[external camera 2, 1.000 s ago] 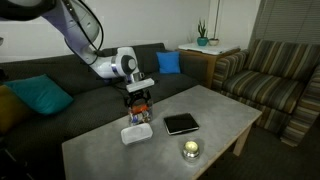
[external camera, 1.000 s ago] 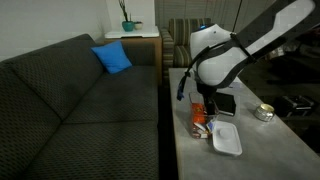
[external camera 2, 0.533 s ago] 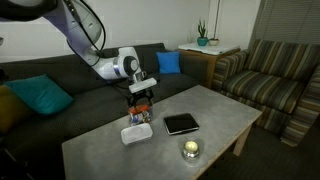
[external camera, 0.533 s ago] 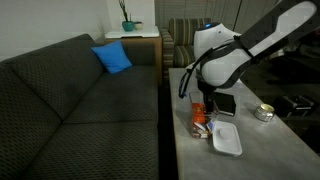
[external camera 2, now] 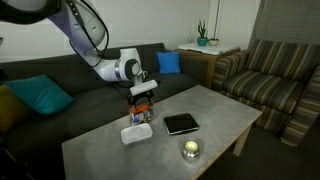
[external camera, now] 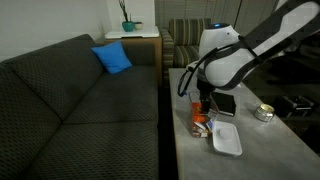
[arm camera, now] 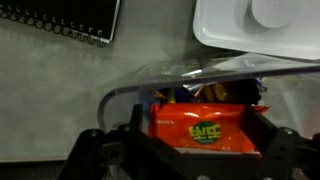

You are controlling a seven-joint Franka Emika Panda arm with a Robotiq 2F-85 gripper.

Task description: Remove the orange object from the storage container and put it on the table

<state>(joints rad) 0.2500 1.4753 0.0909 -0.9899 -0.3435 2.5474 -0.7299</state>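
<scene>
tool (external camera: 203,102) released, jaws spread wide, held just over storage container (arm camera: 128,95); orange object (arm camera: 200,125) seen inside, wrist view lower centre; bench (arm camera: 60,90) beneath; white tray (arm camera: 250,25) upper right.

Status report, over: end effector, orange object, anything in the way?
End effector open, above storage container. Orange object inside it, not gripped. White tray close beside, nothing over the object.

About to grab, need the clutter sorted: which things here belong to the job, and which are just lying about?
For the job: orange object, clear storage container, table, open gripper.
Lying about: white tray, black spiral notebook, round metal tin.
</scene>
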